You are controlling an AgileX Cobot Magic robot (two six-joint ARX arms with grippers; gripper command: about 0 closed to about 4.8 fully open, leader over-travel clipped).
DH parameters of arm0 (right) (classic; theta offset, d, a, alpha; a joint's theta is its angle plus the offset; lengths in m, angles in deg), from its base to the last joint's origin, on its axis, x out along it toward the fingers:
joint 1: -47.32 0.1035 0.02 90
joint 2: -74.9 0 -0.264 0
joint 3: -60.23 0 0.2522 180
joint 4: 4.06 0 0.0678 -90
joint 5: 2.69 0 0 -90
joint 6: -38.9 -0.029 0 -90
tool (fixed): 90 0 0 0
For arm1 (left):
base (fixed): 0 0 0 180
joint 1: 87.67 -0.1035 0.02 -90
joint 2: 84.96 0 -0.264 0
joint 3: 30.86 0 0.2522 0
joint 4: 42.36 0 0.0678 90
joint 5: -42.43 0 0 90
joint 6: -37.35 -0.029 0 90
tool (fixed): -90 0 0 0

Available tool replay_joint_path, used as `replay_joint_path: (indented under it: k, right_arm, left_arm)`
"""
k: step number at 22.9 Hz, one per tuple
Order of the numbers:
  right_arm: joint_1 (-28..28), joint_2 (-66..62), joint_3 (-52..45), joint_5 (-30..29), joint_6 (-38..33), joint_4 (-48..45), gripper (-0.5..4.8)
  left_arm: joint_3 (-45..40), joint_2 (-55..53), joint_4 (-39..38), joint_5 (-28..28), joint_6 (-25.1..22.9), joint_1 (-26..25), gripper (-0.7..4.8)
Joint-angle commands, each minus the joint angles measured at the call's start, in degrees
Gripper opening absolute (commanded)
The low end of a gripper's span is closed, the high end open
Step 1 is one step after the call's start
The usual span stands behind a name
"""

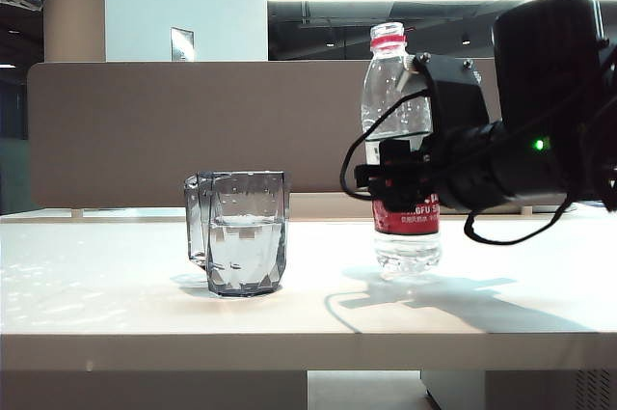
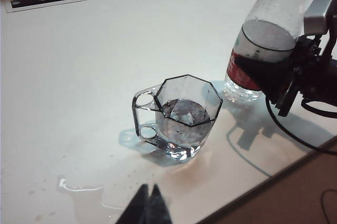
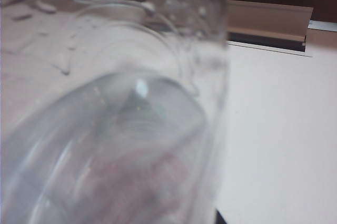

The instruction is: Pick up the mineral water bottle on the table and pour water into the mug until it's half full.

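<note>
Standing upright on the surface [image 1: 116,285] in the exterior view, the mineral water bottle [image 1: 392,92] is sitting well to the right of the mug [image 1: 247,232]. The right gripper [image 1: 397,178] is reaching in from the far side of the bottle from the mug and is wrapping around its labelled middle, its fingers closing on the red label. The bottle is open at the neck, with only a red ring showing, and water is filling roughly its lower half. The mug is resting on the surface with its handle turned away from the bottle, and the water [image 1: 247,241] in it is reaching roughly half its height.

Looking down from the left wrist view, the mug [image 2: 181,116] is sitting near the middle of the surface [image 2: 95,50], with the bottle [image 2: 268,34] beyond it and apart from it. The right gripper [image 2: 281,81] is clamping the bottle at the label. The left gripper's dark fingers [image 2: 150,208] are hanging above the surface on the near side of the mug, their tips lying together, gripping nothing. A thin puddle [image 2: 79,188] is lying on the surface beside those fingers.

Filling most of the right wrist view, the bottle [image 3: 116,129] is showing as a blurred clear wall with droplets, with the pale surface [image 3: 279,129] stretching beyond it.
</note>
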Motion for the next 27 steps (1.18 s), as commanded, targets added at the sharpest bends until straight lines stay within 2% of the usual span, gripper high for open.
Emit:
replay_joint_path:
  k: [1,8,15,18,19,22,27]
  right_arm:
    - [0.11,-1.38,0.07,-0.35,-0.68,-3.08,2.02]
    - [0.11,-1.66,0.07,-1.18,-4.61,-4.07,2.03]
    - [0.13,-1.66,0.07,-2.4,-4.63,-3.76,2.26]
    - [0.15,-1.66,0.04,-3.74,-4.63,-3.56,2.79]
    - [0.15,-1.66,0.04,-3.74,-4.63,-3.61,2.81]
    - [0.17,-1.66,-0.11,-3.69,-4.63,-3.69,4.35]
    - [0.17,-1.64,-0.44,-3.69,-4.63,-4.04,4.43]
  left_arm:
    - [0.2,0.07,0.74,-0.04,-0.02,-0.02,-0.05]
    - [0.2,0.07,0.76,-0.02,-0.02,-0.02,-0.05]
    - [0.2,0.09,0.76,-0.02,-0.02,-0.02,-0.05]
    - [0.2,0.07,0.76,-0.02,-0.02,-0.02,-0.05]
    - [0.2,0.07,0.76,-0.04,-0.02,-0.02,-0.05]
    - [0.2,0.07,0.76,-0.02,-0.02,-0.02,-0.05]
    - [0.2,0.07,0.74,-0.04,-0.02,-0.02,-0.05]
